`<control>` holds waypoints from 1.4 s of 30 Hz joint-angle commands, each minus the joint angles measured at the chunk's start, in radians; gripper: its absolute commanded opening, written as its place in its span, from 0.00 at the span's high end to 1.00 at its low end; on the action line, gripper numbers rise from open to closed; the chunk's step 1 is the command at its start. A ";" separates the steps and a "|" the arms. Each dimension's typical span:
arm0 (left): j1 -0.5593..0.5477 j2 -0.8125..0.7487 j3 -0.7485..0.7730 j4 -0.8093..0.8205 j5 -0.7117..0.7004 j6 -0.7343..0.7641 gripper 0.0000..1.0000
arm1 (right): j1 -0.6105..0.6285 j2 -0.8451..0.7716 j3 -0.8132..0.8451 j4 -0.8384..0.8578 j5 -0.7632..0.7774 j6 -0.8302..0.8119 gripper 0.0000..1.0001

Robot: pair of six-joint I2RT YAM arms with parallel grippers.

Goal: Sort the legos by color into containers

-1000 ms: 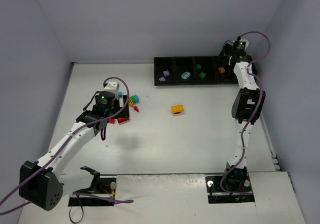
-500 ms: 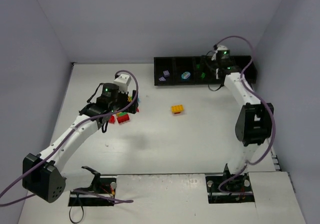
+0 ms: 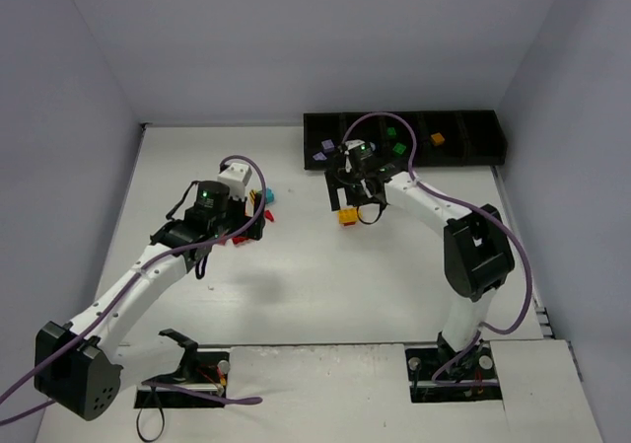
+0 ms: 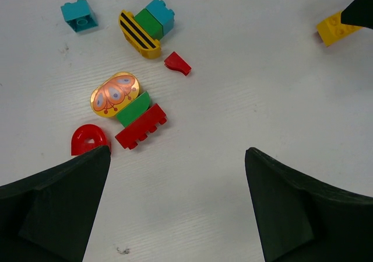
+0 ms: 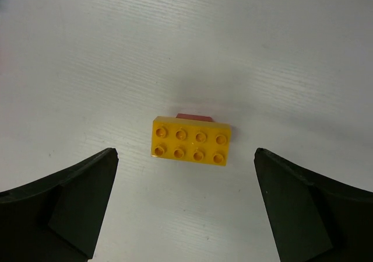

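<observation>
Seen from above, a white table (image 3: 394,285) sits boxed in by plain, pale lilac-grey walls (image 3: 296,48) at the back and on both sides. Up close, the tabletop has a fine ribbed grain and a few dark specks (one lies near the top edge of the left wrist view).

A long black tray (image 3: 488,152) lies along the far edge, right of centre. Its bins hold two lilac pieces (image 3: 323,150), two green ones (image 3: 391,133) and an orange one (image 3: 437,139).

The right gripper (image 5: 185,174) hangs over the middle of the table, just in front of the tray. Its fingers are spread wide and hold nothing. Directly below it, an eight-stud yellow brick (image 5: 190,140) lies flat, with a sliver of red showing at its far edge.

The left gripper (image 4: 175,157) is also wide open and empty, above a loose cluster on the left half of the table:
- a teal brick (image 4: 79,14)
- a black-striped yellow piece (image 4: 139,35) touching a green and teal pair
- a small red wedge (image 4: 178,63)
- an orange butterfly oval (image 4: 115,94)
- a green piece (image 4: 133,109) lying between the oval and a red studded brick (image 4: 141,126)
- a red arch (image 4: 90,139), just beside the left finger
</observation>
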 commanded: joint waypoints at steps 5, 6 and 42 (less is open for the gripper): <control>-0.002 0.010 0.037 0.035 -0.012 0.001 0.08 | 0.062 0.086 0.062 -0.061 0.132 0.047 0.00; -0.002 0.012 0.038 0.034 -0.012 0.001 0.08 | 0.064 0.094 0.064 -0.065 0.143 0.055 0.00; -0.059 -0.152 -0.022 0.161 0.296 0.170 0.09 | -0.066 -0.203 0.044 -0.024 -0.436 0.017 1.00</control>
